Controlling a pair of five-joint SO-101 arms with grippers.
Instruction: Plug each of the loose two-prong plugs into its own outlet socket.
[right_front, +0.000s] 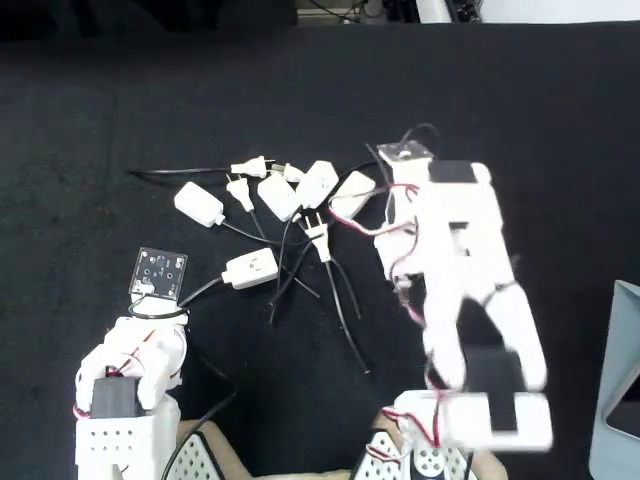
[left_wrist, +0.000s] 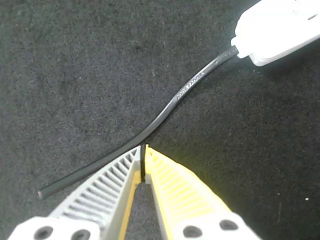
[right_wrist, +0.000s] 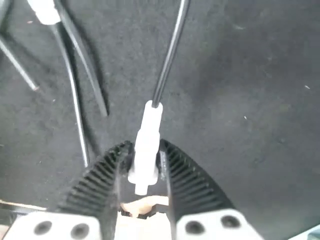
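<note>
Small white print on black cable (left_wrist: 186, 90), illegible.
</note>
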